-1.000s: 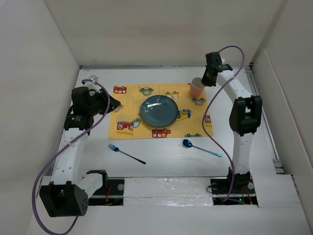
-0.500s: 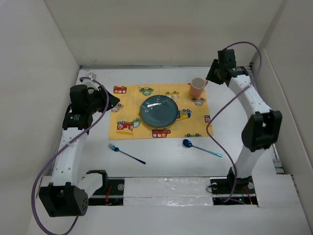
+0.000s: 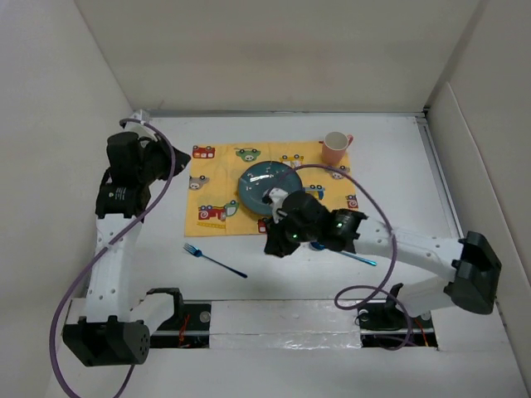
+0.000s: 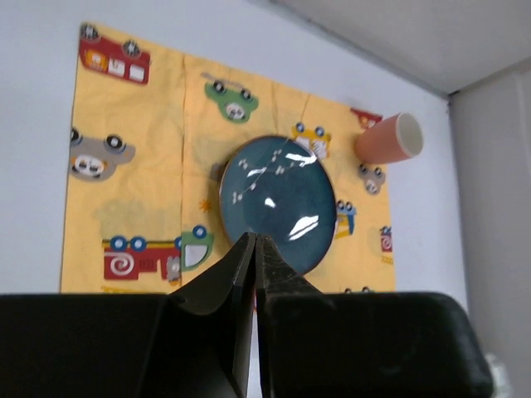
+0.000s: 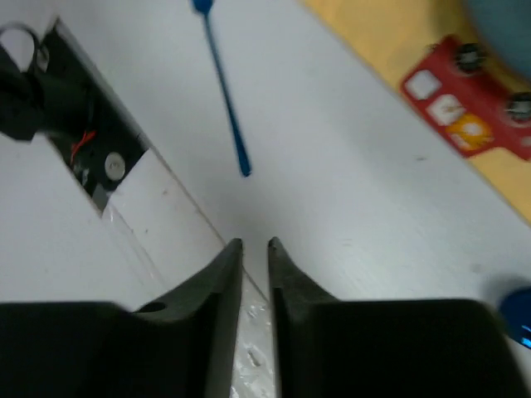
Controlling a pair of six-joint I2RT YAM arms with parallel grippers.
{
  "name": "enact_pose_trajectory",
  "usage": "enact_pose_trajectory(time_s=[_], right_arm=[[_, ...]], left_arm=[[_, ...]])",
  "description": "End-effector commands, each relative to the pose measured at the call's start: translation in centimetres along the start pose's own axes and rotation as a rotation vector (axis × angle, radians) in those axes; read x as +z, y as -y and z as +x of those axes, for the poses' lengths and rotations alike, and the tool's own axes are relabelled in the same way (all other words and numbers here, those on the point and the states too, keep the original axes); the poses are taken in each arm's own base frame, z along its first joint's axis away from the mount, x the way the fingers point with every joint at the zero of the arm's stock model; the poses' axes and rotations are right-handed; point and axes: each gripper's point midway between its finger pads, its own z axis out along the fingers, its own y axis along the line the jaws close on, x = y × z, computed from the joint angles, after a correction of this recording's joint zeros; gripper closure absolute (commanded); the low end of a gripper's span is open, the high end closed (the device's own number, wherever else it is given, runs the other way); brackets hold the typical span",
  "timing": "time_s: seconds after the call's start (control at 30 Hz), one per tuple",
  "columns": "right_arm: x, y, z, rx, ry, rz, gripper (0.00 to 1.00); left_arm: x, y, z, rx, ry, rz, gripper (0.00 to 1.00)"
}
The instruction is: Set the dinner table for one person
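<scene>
**Subject.** The worktop [image 3: 398, 178], white and walled by panels, fills the scene. The setting lies at its centre.

**Setting.** A yellow placemat [image 3: 217, 170] lies flat on it, with a blue plate [image 3: 261, 178] in its middle. A pink cup [image 3: 335, 148] stands upright at its far right corner. The fork [image 3: 214, 260] lies off the mat, near and left. The spoon [image 3: 358, 258] lies off the mat, near and right. Judged about half done: the cutlery is not yet beside the plate.

**Hands.** The right hand [image 5: 253, 245] hangs low over bare worktop between fork and spoon. Its fingers are drawn close with only a thin slit between them, and they hold nothing. The left hand [image 4: 254, 240] is raised at the far left, pointing across the mat. Its fingers are pressed together and it is empty.

**Risks.**
- The right arm crosses over the spoon's bowl and the near edge of the plate. A low sweep could drag the spoon or knock the plate off centre.
- Either utensil lies thin and flat. Fingers this close must spread first, or they will push it along rather than pinch it.
- The right arm's cable loops close over the near worktop and may snag.

**Obstructions.** The right arm hides part of the spoon from above. The fork lies unobstructed.
</scene>
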Motion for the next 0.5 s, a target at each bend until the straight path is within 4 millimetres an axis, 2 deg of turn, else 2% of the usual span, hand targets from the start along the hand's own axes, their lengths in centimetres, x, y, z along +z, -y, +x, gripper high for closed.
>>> enact_pose_trajectory(time_s=[0.0,0.03,0.07,0.1,0.13,0.17,0.2,0.23,0.27,0.3,0.33,0.37,0.4,0.47], right_arm=[[2.7,-3.9,-1.3,-0.078,0.049,-0.046,0.72],[3.5,-5.0,-1.0,-0.098,0.036,-0.062,0.59],[4.2,-7.5,-1.5,-0.136,0.043,-0.115,0.54],[6.6,-7.8,0.0,-0.154,-0.019,-0.107,0.51],[8.3,-11.0,-0.1,-0.225,-0.026,-0.142,0.47],[9.8,-10.0,1.1,-0.226,-0.058,-0.102,0.47],[10.9,-10.4,1.5,-0.251,-0.070,-0.082,0.46],[11.5,-12.0,1.0,-0.285,-0.069,-0.087,0.47],[12.7,-11.8,1.1,-0.305,-0.070,-0.050,0.47],[14.9,-10.7,2.1,-0.316,-0.100,-0.001,0.46],[15.6,-10.8,2.6,-0.336,-0.112,0.014,0.47],[16.2,-11.6,1.3,-0.338,-0.089,0.010,0.46],[17.6,-10.7,2.3,-0.349,-0.116,0.044,0.46],[18.5,-10.3,2.2,-0.359,-0.114,0.068,0.46]], left_arm=[[-2.2,4.2,-5.6,0.015,0.156,0.094,0.98],[-2.5,4.9,-6.2,0.000,0.171,0.113,0.97],[-2.8,6.1,-7.1,-0.032,0.200,0.166,0.94],[-3.0,6.8,-7.3,-0.048,0.207,0.198,0.92],[-3.6,8.0,-7.7,-0.067,0.221,0.257,0.89],[-3.6,8.0,-7.7,-0.067,0.221,0.258,0.89],[-3.8,8.2,-7.8,-0.066,0.221,0.260,0.88],[-4.2,8.2,-7.8,-0.066,0.224,0.256,0.88],[-4.5,8.1,-7.7,-0.059,0.231,0.250,0.88],[-4.6,8.1,-7.6,-0.056,0.230,0.249,0.88],[-4.8,7.9,-7.1,-0.059,0.224,0.245,0.88],[-4.8,7.7,-6.8,-0.058,0.220,0.241,0.88],[-4.8,7.8,-6.4,-0.054,0.213,0.247,0.88],[-4.7,7.6,-5.7,-0.053,0.203,0.243,0.87]])
